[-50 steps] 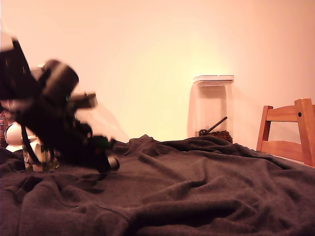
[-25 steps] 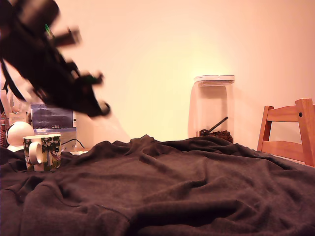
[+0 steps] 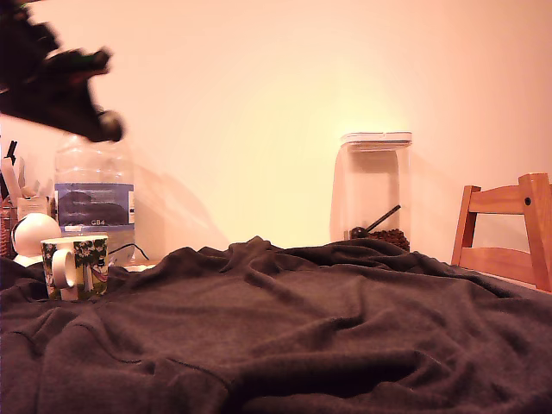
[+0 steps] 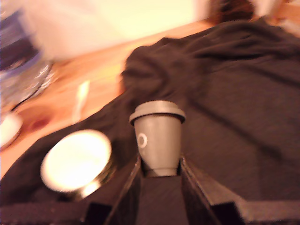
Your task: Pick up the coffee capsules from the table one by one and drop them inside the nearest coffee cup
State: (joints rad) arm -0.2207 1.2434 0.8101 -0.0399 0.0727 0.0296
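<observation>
Firmly, tool (image 4: 159, 173) grips tapered, flanged capsule (image 4: 158, 138).

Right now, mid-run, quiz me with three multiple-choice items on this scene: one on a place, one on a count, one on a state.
1. In the exterior view, where is the coffee cup?
A. far left of the table
B. beside the wooden chair
C. in front of the clear canister

2. How many coffee capsules show in the wrist view?
A. none
B. one
C. three

3. What is the gripper doing?
A. open and empty
B. gripping the cup's handle
C. shut on a capsule

Answers:
1. A, the cup stands on the cloth at the exterior view's left edge.
2. B, a single coffee capsule shows.
3. C, both fingers press the capsule's narrow end.
</observation>
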